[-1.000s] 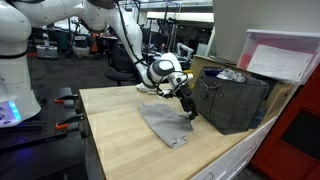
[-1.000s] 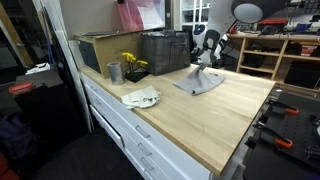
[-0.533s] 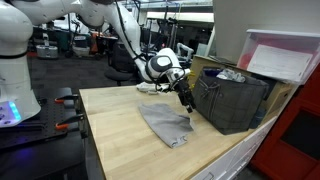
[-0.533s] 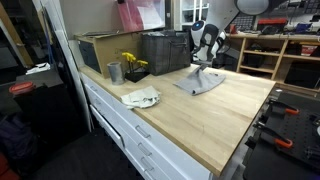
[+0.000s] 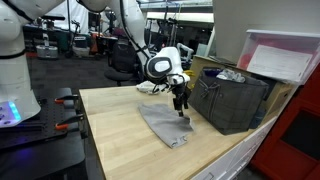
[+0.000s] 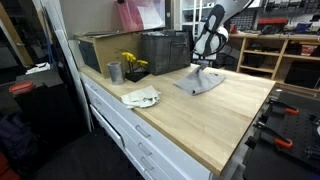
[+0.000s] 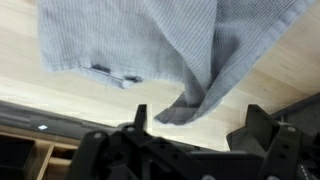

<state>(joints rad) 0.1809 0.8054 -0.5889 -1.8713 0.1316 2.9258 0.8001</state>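
Below the spread claw (image 5: 181,101) lies one grey cloth (image 5: 165,125).

Robotics lab with a workshop feel.
A robot arm (image 5: 128,30) is reaching over a butcher-block workbench (image 6: 210,115) that is sitting on white drawers (image 6: 130,135); wooden shelves (image 6: 280,50) behind it are holding gear and cables; an office chair (image 5: 122,65) and more benches are filling the open room beyond; a white machine housing (image 5: 15,60) is glowing blue low down; red clamps (image 5: 66,98) are lying at the bench end; a dark storage crate (image 5: 235,100) is sitting on top.
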